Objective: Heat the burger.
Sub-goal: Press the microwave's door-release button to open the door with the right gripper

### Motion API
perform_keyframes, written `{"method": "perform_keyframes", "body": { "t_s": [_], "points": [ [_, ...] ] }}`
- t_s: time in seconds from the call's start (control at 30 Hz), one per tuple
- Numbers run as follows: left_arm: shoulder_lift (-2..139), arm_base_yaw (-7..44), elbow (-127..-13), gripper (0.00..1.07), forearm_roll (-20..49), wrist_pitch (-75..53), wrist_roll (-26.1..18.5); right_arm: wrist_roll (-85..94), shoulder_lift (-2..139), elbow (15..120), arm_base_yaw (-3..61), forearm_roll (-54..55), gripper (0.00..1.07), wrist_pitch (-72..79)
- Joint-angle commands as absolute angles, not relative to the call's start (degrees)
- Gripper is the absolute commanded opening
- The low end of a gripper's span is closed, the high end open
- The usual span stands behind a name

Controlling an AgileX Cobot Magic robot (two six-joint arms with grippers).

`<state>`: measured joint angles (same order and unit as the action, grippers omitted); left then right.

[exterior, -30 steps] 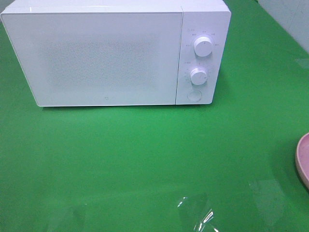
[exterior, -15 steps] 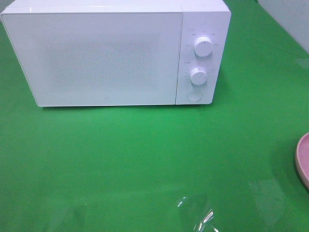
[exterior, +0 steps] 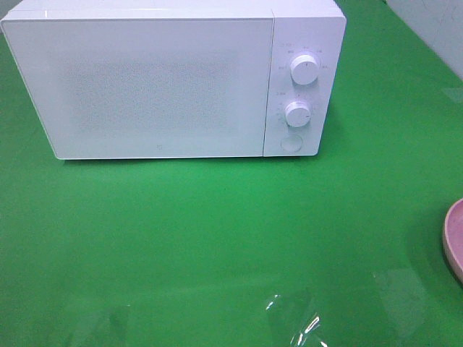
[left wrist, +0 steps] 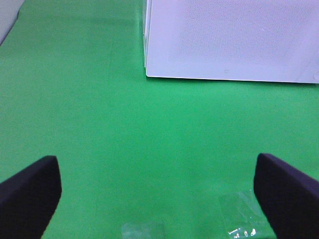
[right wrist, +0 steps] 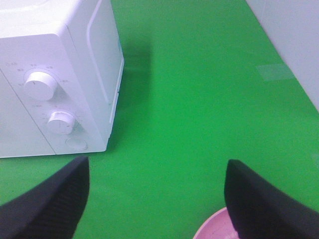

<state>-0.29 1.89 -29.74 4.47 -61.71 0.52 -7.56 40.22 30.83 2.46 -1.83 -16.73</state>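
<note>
Unchanged from a second ago: white microwave shut at the far side of the green table, pink plate cut off by the right edge of the high view. No sight of the burger in any view, so neither its look nor its place can be told. Left gripper and right gripper both spread wide and empty, over broad bare green in front of the microwave, the right one near the plate's rim.
</note>
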Motion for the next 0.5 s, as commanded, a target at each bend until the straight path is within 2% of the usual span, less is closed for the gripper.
{"method": "perform_keyframes", "body": {
  "t_s": [0.03,0.33,0.37,0.5],
  "points": [
    [-1.2,1.8,-29.6,0.96,4.7,-61.1,0.6,-7.5,45.5,31.1,2.3,-4.8,0.73,-10.3],
    [-1.2,1.8,-29.6,0.96,4.7,-61.1,0.6,-7.3,53.1,30.2,2.3,-4.8,0.73,4.2],
    [-1.2,1.8,-29.6,0.96,4.7,-61.1,0.6,-7.2,54.9,28.5,2.3,-4.7,0.73,10.8],
    [-1.2,1.8,-29.6,0.96,4.7,-61.1,0.6,-6.9,57.2,25.7,2.3,-4.1,0.73,18.7]
  ]
}}
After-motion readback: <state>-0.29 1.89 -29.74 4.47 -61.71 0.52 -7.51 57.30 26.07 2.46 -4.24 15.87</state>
